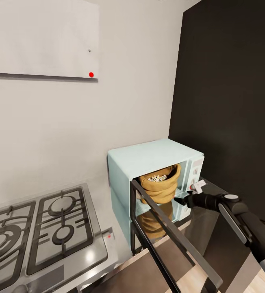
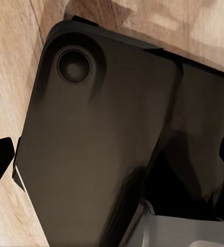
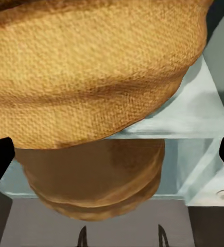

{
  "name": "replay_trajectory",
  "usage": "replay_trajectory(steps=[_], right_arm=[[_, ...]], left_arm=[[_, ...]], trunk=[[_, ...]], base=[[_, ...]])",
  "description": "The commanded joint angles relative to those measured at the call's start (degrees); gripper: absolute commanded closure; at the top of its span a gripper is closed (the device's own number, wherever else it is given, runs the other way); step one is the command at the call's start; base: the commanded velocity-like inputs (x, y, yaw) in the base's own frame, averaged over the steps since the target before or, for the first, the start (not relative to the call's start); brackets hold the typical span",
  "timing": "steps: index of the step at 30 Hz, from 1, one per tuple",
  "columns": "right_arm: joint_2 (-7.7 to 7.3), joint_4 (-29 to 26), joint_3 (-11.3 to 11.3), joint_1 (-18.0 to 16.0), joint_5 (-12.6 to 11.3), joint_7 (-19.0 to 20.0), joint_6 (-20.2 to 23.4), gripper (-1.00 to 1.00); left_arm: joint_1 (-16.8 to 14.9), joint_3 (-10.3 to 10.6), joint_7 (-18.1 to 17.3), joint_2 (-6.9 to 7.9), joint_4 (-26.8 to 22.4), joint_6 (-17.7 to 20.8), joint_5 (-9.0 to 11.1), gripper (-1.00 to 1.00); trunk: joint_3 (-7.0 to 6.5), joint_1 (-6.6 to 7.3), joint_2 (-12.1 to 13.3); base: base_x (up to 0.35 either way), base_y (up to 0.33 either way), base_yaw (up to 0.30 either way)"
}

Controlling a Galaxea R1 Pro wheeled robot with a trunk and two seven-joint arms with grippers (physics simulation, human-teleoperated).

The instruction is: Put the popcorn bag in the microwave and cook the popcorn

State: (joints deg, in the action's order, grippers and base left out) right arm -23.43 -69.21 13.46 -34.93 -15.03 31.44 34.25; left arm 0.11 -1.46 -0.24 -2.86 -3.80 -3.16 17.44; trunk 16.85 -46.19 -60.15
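The pale-blue microwave (image 1: 148, 156) stands against the wall with its dark-framed glass door (image 1: 165, 232) swung wide open toward me. Inside it sits the mustard burlap popcorn bag (image 1: 161, 189), upright, with whitish popcorn (image 1: 157, 178) heaped in its mouth. My right gripper (image 1: 180, 200) hovers at the microwave's opening, just right of the bag. In the right wrist view the bag (image 3: 91, 72) is close ahead, and the right gripper (image 3: 114, 157) is open, its fingertips (image 3: 1, 159) spread wide and holding nothing. My left gripper (image 2: 117, 159) is open over my own dark base.
A steel gas stove (image 1: 39, 228) lies on the countertop (image 1: 106, 244) left of the microwave. A white hood (image 1: 39, 36) with a red dot hangs above it. A tall dark cabinet (image 1: 230, 101) rises right of the microwave. Pale wood floor (image 1: 189, 280) shows below the door.
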Motion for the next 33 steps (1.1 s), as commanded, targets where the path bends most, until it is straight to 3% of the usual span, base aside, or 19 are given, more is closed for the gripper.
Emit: replay_trajectory(steps=[1, 7, 11, 13, 17, 24, 33], right_arm=[[0.31, 0.19, 0.07, -0.05, -0.36, -0.07, -1.30, -1.00], [2.00, 1.98, 0.19, -0.04, -0.02, 0.02, -8.91, -1.00], [5.13, 5.46, 0.27, -0.03, 0.35, 0.22, -12.72, -1.00], [6.29, 5.94, 0.51, -0.01, 2.23, 0.20, -13.41, -1.00], [8.39, 6.17, 5.29, -0.04, 3.93, 0.14, -13.93, -1.00], [9.85, 6.20, 6.33, -0.02, 4.21, 0.03, -15.42, -1.00], [10.14, 5.38, 5.77, -0.05, 3.65, -0.55, -15.44, -1.00]], left_arm=[[0.04, -0.13, -0.02, -0.01, -0.07, -0.09, 0.22, -1.00], [0.05, -0.13, -0.02, -0.03, -0.07, -0.09, 0.22, -1.00], [0.04, -0.13, -0.02, -0.04, -0.07, -0.09, 0.22, -1.00], [0.04, -0.13, -0.02, -0.04, -0.07, -0.09, 0.22, -1.00], [0.03, -0.13, -0.02, -0.04, -0.07, -0.09, 0.22, -1.00], [0.03, -0.13, -0.02, -0.04, -0.07, -0.09, 0.22, -1.00], [0.04, -0.13, -0.02, -0.04, -0.07, -0.09, 0.22, -1.00]], trunk=[[0.06, -0.01, -0.04], [0.06, -0.01, -0.04], [0.06, -0.01, -0.04], [0.06, -0.01, -0.04], [0.06, -0.01, -0.04], [0.06, -0.01, -0.04], [0.06, -0.01, -0.04]], base=[[0.000, 0.000, 0.000], [0.000, 0.000, 0.000], [0.000, 0.000, 0.000], [0.000, 0.000, 0.000], [0.000, 0.000, 0.000], [0.000, 0.000, 0.000], [0.000, 0.000, 0.000]])
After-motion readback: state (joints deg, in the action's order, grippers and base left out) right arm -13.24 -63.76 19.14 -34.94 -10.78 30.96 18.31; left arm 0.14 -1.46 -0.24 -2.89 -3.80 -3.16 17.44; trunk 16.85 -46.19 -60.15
